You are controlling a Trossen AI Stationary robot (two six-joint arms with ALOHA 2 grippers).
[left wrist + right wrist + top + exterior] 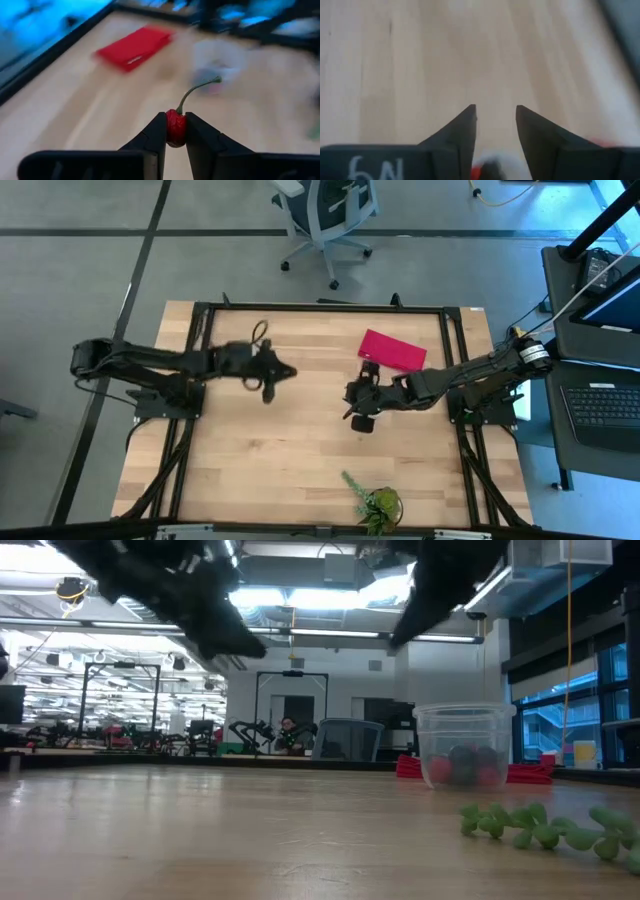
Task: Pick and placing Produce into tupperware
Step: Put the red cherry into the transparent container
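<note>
Your left gripper (176, 131) had its fingers (152, 137) pinched tight on one piece of produce, a small red cherry (175, 128) with a green stem curving up from it. In the high view that gripper (283, 371) hung over the left middle of the table (300, 470), well apart from the tupperware.

The tupperware (464, 745) stood upright on the table, and through its clear wall you could see a few red and dark fruits (462, 766) at the bottom. A flat red piece (391, 350) lay just behind it.

Your right gripper (495, 117) was held over the cup area near the table's middle, its fingers (462, 125) parted to a narrow gap with nothing between them.

A green leafy plant (374, 502) lay at the table's near edge.
</note>
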